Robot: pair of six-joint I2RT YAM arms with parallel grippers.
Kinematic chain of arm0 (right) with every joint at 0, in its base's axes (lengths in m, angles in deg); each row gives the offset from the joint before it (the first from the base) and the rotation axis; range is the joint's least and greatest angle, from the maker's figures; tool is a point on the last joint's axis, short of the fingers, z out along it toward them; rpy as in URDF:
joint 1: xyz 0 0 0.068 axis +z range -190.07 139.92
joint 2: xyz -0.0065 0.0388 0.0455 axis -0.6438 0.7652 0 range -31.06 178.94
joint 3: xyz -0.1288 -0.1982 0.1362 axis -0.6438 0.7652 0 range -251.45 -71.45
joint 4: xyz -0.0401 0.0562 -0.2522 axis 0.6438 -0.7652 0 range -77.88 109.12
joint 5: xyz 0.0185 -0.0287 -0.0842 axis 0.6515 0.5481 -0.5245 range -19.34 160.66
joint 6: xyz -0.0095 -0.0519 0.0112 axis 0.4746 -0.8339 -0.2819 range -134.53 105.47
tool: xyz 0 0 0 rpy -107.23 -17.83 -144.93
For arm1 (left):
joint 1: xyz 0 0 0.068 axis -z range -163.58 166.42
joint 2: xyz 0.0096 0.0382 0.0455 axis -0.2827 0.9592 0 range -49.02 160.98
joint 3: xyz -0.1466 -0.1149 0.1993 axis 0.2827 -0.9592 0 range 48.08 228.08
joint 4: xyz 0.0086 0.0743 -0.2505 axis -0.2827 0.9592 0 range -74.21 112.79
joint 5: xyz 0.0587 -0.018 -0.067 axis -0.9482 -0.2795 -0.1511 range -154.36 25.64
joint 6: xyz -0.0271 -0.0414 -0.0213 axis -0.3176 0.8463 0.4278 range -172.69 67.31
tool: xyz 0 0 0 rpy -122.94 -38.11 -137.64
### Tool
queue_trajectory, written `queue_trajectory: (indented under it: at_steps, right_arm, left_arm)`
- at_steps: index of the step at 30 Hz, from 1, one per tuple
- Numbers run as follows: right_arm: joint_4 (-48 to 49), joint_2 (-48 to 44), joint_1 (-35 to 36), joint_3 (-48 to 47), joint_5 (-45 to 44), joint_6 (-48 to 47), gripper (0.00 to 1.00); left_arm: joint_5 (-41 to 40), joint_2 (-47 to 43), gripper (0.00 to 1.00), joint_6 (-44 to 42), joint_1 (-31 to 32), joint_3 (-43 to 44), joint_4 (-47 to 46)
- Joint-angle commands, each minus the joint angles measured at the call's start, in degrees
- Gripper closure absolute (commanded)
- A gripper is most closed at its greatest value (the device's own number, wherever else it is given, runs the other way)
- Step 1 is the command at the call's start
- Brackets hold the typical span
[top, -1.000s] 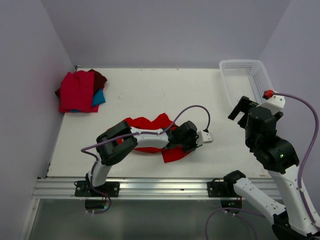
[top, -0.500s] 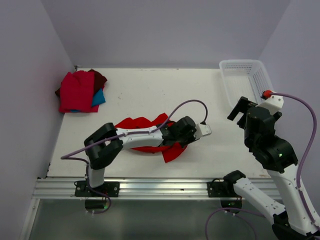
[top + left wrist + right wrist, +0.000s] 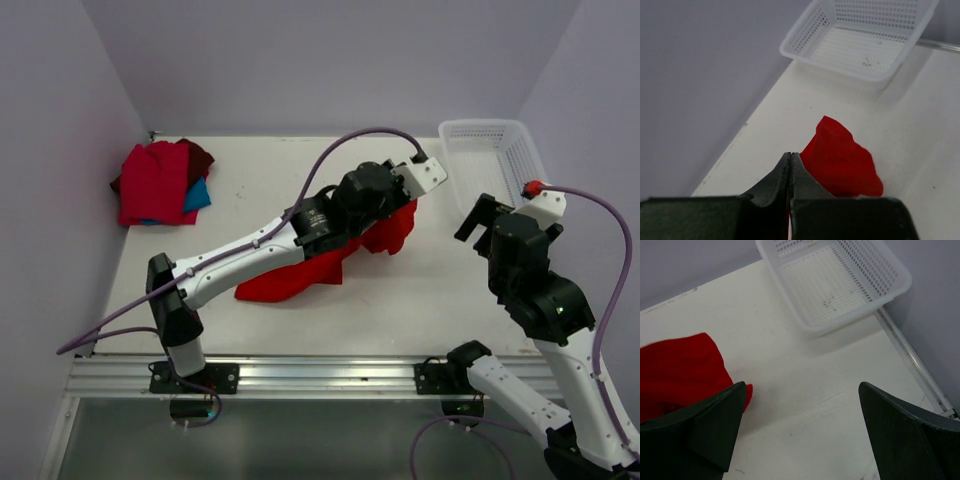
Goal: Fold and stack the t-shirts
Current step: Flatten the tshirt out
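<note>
A large bright red t-shirt (image 3: 300, 272) trails across the middle of the table, its right end raised toward the basket. My left gripper (image 3: 790, 158) is shut on that raised end, with a sliver of red cloth between the jaws and a red fold (image 3: 840, 162) hanging beyond them. A stack of folded t-shirts (image 3: 155, 183) in red, maroon and teal lies at the far left corner. My right gripper (image 3: 802, 410) hovers open over bare table at the right, empty, with the red t-shirt (image 3: 680, 370) just left of its left finger.
A white mesh basket (image 3: 524, 158) stands at the far right corner, also visible from the left wrist as the basket (image 3: 840, 62) and from the right wrist as the basket (image 3: 840, 322). Grey walls close in the table on the left, back and right.
The left gripper closed on the red t-shirt near the front middle, then rose and moved toward the far side, dragging the cloth with it. The right arm has stayed still.
</note>
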Motion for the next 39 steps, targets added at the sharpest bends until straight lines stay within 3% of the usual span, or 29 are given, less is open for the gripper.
queue_trajectory:
  at_steps: [1, 3, 8, 12, 17, 20, 29, 39]
  right_arm:
    - [1.19, -0.21, -0.05, 0.11, 0.29, -0.73, 0.01]
    - [0.93, -0.21, -0.05, 0.11, 0.47, -0.81, 0.01]
    - [1.54, -0.21, -0.05, 0.38, 0.82, -1.17, 0.01]
    - [2.16, 0.93, -0.05, 0.72, 1.87, -1.52, 0.01]
    - [4.7, 2.08, -0.05, 2.75, 4.42, -1.17, 0.01]
    - [7.42, 3.74, 0.03, 4.24, 8.1, -1.51, 0.01]
    - [25.16, 12.61, 0.03, 13.82, 37.78, -2.75, 0.01]
    - [37.66, 22.28, -0.05, 20.41, 55.72, 0.85, 0.01]
  left_arm:
    - [-8.68, 0.84, 1.0, -6.84, -0.64, 11.17, 2.48]
    - [-13.24, 2.78, 1.0, -10.52, -0.82, 18.39, 3.45]
    - [-23.72, -0.46, 1.0, -20.19, -1.7, 23.22, -8.84]
    - [-27.25, -4.5, 1.0, -23.28, -1.79, 23.59, -13.69]
    - [-34.53, -11.34, 1.0, -32.85, 0.93, 17.46, -29.66]
    - [-36.21, -13.64, 1.0, -33.48, 3.04, 17.27, -30.83]
    - [-40.52, -16.46, 1.0, -36.55, 7.7, 15.16, -32.59]
    - [-43.68, -17.34, 1.0, -37.96, 9.81, 14.28, -32.14]
